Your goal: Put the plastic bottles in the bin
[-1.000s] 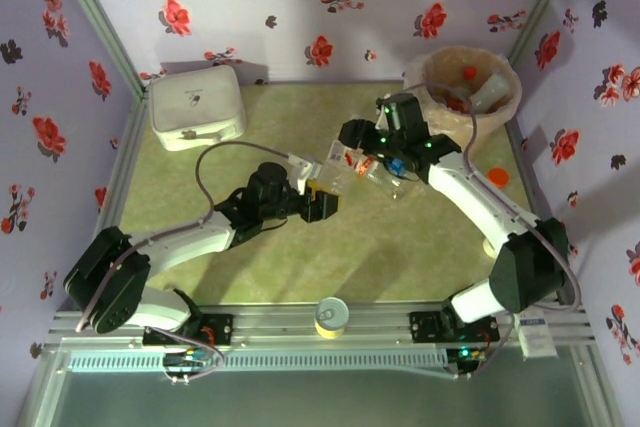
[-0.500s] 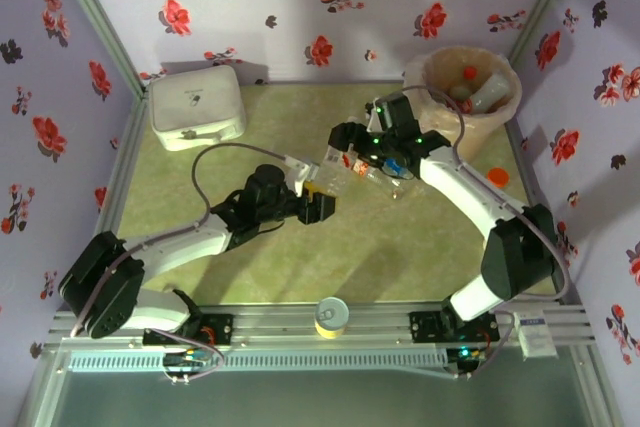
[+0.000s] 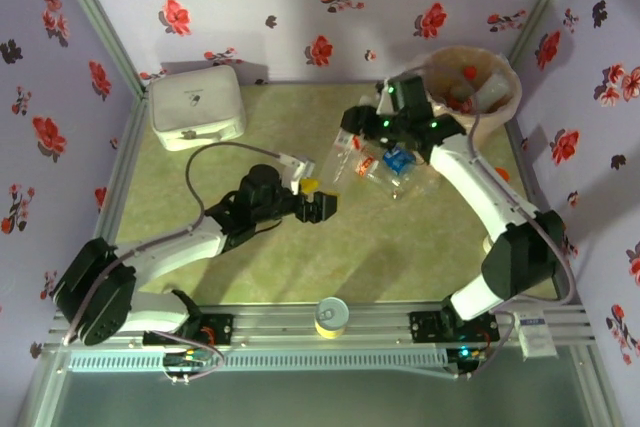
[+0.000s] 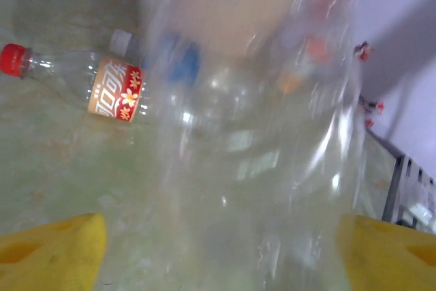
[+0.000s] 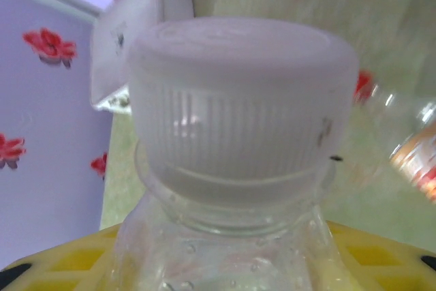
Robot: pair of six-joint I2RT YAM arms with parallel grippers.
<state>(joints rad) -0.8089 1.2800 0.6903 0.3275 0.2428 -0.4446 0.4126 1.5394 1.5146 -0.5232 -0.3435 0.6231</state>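
White-capped bottle (image 3: 343, 159) clamped in the right gripper (image 3: 357, 139) at centre of the overhead frame; left gripper (image 3: 316, 199) wide open.

The held bottle is thin clear plastic with a ribbed white cap. Its neck sits between the right gripper's yellow pads (image 5: 61, 264). The left gripper's yellow pads (image 4: 51, 250) stand far apart either side of its blurred body; contact cannot be determined. Two more clear bottles lie on the mottled green table (image 3: 400, 247) just right of it: one red-capped bottle (image 4: 75, 76) with a red label, and one blue-labelled bottle (image 3: 397, 159). The round beige bin (image 3: 447, 53), upper right and bag-lined, holds bottles; the count is unclear. One white rounded box (image 3: 197, 105) sits upper left and one yellow-rimmed tin (image 3: 331, 315) lower centre. The right arm overlaps the bin's left edge.
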